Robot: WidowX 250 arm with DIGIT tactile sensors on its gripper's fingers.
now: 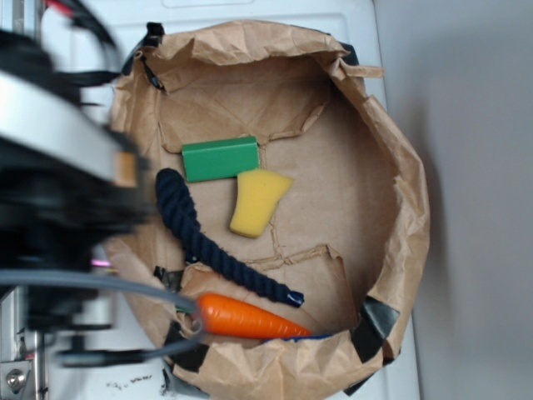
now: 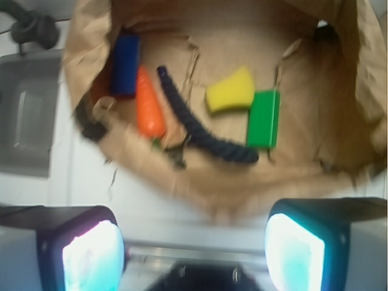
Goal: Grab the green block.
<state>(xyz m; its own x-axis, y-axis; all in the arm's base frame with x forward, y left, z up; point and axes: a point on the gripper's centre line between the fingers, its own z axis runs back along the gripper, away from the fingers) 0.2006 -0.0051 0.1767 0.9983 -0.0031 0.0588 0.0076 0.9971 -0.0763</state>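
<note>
Where green block (image 1: pixel 221 158) lies, yellow sponge (image 1: pixel 256 202) touches it.

Crumpled brown paper bag (image 1: pixel 391 150), smooth green block (image 1: pixel 221 158)

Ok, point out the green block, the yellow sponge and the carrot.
green block (image 1: pixel 220 158), exterior view, top face
yellow sponge (image 1: pixel 256 202), exterior view, middle of top
carrot (image 1: pixel 246 317), exterior view, mid-body

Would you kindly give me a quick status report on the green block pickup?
Gripper open, empty, outside the paper-lined basket. Green block flat inside, untouched. Yellow sponge touching its corner, dark rope close alongside.
</note>
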